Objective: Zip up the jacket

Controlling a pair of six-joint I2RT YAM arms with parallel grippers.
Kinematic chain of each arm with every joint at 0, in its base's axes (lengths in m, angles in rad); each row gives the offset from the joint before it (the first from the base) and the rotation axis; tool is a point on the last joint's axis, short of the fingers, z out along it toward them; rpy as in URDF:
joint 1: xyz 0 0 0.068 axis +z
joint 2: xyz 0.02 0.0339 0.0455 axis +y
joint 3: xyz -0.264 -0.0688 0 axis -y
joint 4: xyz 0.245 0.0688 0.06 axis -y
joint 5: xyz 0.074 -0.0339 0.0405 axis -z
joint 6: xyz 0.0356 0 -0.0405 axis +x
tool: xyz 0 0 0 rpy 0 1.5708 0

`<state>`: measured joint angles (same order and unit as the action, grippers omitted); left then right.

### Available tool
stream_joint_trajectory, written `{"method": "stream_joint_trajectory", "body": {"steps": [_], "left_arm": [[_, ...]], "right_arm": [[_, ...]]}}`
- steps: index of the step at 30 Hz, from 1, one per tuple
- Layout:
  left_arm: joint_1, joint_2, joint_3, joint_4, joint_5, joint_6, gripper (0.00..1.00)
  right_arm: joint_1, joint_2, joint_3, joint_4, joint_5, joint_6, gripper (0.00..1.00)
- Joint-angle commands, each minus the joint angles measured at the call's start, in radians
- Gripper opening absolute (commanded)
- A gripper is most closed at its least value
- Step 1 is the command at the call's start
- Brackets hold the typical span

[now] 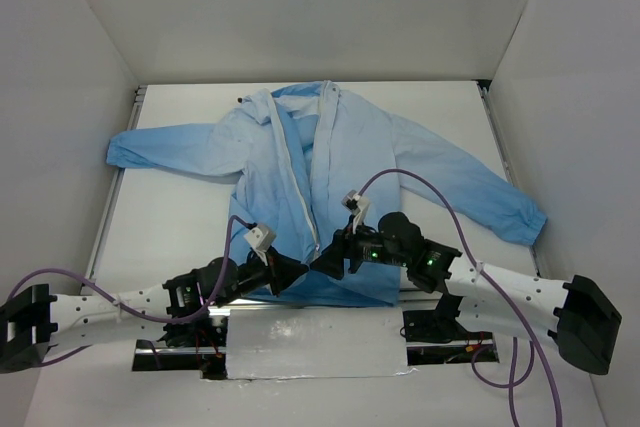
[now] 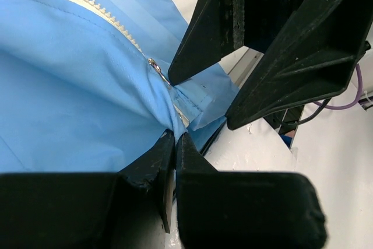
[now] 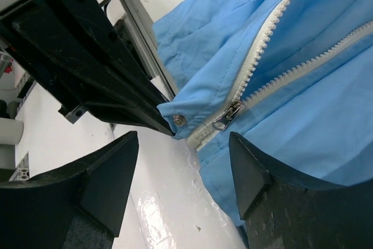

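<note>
Two fingers of your left gripper (image 2: 175,147) sit pressed together, pinching the jacket (image 1: 350,157) by its lower front edge right at their tips. Just beyond them the zipper slider (image 3: 228,115) rests at the foot of the white zipper teeth (image 3: 262,39), beside a metal snap (image 3: 179,119). Your right gripper (image 3: 182,150) has its jaws apart, straddling that slider; whether one tip touches it is unclear. Farther out, the jacket lies flat, unzipped up to the collar. You seem to be at the grab-the-pull step: next, close the right fingers on the slider and draw it away from the anchored edge.
</note>
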<state>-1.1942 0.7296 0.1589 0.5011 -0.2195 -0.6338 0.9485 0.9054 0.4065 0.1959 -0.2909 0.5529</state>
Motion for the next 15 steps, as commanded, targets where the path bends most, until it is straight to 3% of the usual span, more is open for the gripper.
{"method": "stream_joint_trajectory", "body": {"steps": [1,10,15], "left_arm": [[-0.007,-0.007,-0.001,0.086,-0.003,-0.007,0.00],[-0.005,0.010,0.010,0.117,0.032,0.009,0.00],[-0.007,0.002,0.018,0.103,0.032,0.017,0.00]], "right_arm": [[-0.004,0.001,-0.014,0.096,-0.017,0.007,0.71],[0.009,0.053,0.046,0.022,0.091,-0.068,0.58],[0.044,0.046,0.061,-0.030,0.196,-0.099,0.58]]}}
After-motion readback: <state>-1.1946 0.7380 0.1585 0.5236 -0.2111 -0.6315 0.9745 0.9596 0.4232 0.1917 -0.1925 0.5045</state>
